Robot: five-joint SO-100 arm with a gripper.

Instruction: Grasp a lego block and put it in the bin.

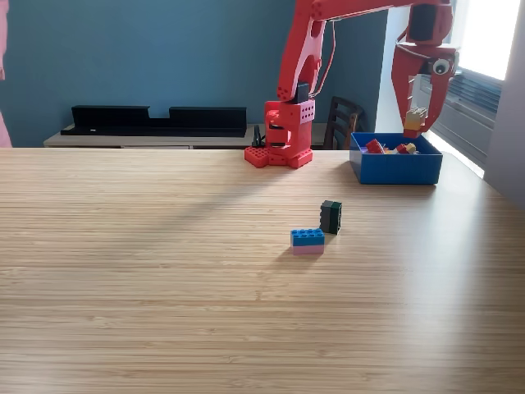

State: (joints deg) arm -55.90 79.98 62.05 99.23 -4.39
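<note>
Going by the exterior view, at its far left a black low shelf unit ran along the blue wall behind the wooden table. Further right, my red base stood at the table's far edge, and my arm rose from it and reached across toward the view's right. In front of the base, out on the open tabletop, a blue-over-pink lego block lay flat, and just beside it on its right a dark green block stood upright; whether the two touched I could not tell. A dark chair showed behind the table. Right of that sat the blue bin, with red and yellow pieces inside. My gripper hung directly over the bin's right half, fingers pinching a yellow-and-orange block just above the rim.
</note>
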